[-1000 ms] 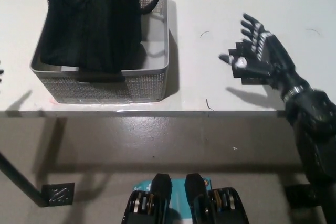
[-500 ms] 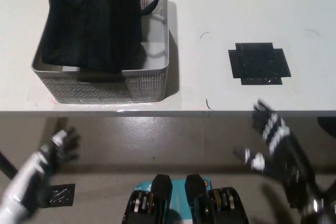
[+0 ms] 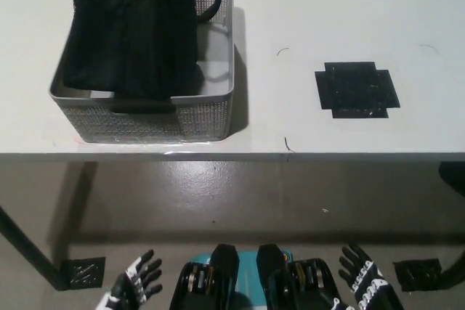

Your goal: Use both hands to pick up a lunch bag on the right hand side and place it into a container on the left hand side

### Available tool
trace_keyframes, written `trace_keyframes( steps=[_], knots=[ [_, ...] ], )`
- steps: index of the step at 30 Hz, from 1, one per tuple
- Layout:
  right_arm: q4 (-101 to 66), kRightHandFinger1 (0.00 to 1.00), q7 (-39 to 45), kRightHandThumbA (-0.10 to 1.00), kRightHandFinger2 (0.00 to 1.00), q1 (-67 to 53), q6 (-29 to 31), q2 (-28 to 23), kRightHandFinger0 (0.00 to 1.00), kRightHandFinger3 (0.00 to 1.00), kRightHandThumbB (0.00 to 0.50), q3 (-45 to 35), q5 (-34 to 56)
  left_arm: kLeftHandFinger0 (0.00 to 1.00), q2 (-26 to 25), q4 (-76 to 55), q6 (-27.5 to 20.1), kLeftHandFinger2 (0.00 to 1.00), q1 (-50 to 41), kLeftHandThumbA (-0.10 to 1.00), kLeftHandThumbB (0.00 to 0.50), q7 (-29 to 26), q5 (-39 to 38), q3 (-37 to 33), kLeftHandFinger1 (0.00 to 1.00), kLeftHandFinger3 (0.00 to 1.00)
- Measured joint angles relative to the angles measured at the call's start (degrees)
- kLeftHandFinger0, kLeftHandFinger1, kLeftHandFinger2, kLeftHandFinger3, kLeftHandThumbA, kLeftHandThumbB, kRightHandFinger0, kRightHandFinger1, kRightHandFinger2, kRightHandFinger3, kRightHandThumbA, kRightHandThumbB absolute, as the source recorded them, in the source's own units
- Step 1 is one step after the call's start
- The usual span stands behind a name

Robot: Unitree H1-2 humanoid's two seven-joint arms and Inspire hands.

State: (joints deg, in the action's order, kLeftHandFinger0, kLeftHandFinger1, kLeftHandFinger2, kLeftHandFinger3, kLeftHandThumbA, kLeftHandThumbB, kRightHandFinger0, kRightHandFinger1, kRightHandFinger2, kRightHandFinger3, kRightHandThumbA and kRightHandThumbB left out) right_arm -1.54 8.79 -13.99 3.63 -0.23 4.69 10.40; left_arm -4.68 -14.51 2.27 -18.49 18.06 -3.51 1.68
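The black lunch bag (image 3: 131,30) sits inside the grey perforated container (image 3: 211,110) at the table's left, its strap looping over the right rim. Both hands hang low below the table's front edge, far from the bag. My left hand (image 3: 134,284) shows at the bottom left with fingers spread, holding nothing. At the bottom right, my right hand (image 3: 367,284) is likewise open, fingers apart.
A black tape cross (image 3: 356,89) marks the white table (image 3: 305,19) at the right. The table's front edge runs across the picture's middle. Below it lie a grey floor and black tape patches (image 3: 83,272).
Both hands have dropped from table height to below the table's front edge. The right hand left the spot over the tape cross. The bag stays in the container.
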Motion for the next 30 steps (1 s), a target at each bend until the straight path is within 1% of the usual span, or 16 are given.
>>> trace_keyframes(
  steps=[2,3,6,10,11,15,17,18,21,23,24,30],
  knots=[
    [0.91,1.0,0.0,1.0,1.0,0.06,0.65,0.12,1.0,1.0,0.235,-0.03,0.01,1.0,0.35,1.51,-1.03,1.0,-0.2,1.0,0.115,-0.14,0.21,-0.15,1.0,1.0],
    [2.26,1.0,0.02,1.0,1.0,0.13,1.85,0.26,1.0,1.0,0.231,-0.07,0.02,1.0,0.76,3.5,-2.59,1.0,-0.46,1.0,0.116,-0.39,0.48,-0.37,1.0,1.0],
    [4.11,1.0,0.08,1.0,1.0,0.34,3.79,0.5,1.0,1.0,0.229,-0.17,0.1,1.0,1.04,6.62,-5.26,1.0,-0.67,1.0,0.121,-0.89,0.93,-0.5,1.0,1.0],
    [5.36,1.0,0.1,1.0,1.0,0.51,6.06,0.84,1.0,1.0,0.243,-0.54,0.23,1.0,1.05,9.98,-8.97,1.0,-0.72,1.0,0.123,-1.54,1.63,-0.48,1.0,1.0],
    [5.46,1.0,0.11,1.0,1.0,0.5,6.56,0.96,1.0,1.0,0.246,-0.62,0.26,1.0,1.04,10.45,-9.62,1.0,-0.73,1.0,0.131,-1.72,1.76,-0.48,1.0,1.0],
    [6.08,1.0,0.33,1.0,1.0,0.26,9.35,1.54,1.0,1.0,0.227,-0.9,0.45,1.0,0.98,11.48,-13.09,1.0,-0.72,1.0,0.136,-2.61,2.1,-0.44,1.0,1.0],
    [6.19,1.0,0.52,1.0,1.0,0.02,10.77,1.53,1.0,1.0,0.225,-0.95,0.71,1.0,0.92,11.6,-14.7,1.0,-0.7,1.0,0.125,-2.94,2.15,-0.39,1.0,1.0],
    [6.21,1.0,0.54,1.0,1.0,-0.02,10.98,1.51,1.0,1.0,0.237,-0.97,0.77,1.0,0.9,11.62,-14.93,1.0,-0.7,1.0,0.125,-2.99,2.15,-0.39,1.0,1.0],
    [6.49,1.0,0.68,1.0,1.0,-0.14,11.96,1.45,1.0,1.0,0.244,-1.01,1.28,1.0,0.7,11.93,-16.61,1.0,-0.68,1.0,0.128,-3.4,2.15,-0.35,1.0,1.0],
    [6.9,1.0,0.71,1.0,1.0,-0.1,12.47,1.47,1.0,1.0,0.224,-1.04,1.45,1.0,0.66,12.32,-17.34,1.0,-0.69,1.0,0.133,-3.52,2.13,-0.34,1.0,1.0],
    [7.17,1.0,0.71,1.0,1.0,-0.07,12.71,1.47,1.0,1.0,0.222,-1.05,1.48,1.0,0.65,12.71,-17.81,1.0,-0.7,1.0,0.139,-3.6,2.14,-0.34,1.0,1.0],
    [7.93,1.0,0.71,1.0,1.0,-0.05,13.73,1.46,1.0,1.0,0.224,-1.04,1.44,1.0,0.63,13.93,-18.84,1.0,-0.77,1.0,0.128,-4.15,2.08,-0.31,1.0,1.0]
  ],
)
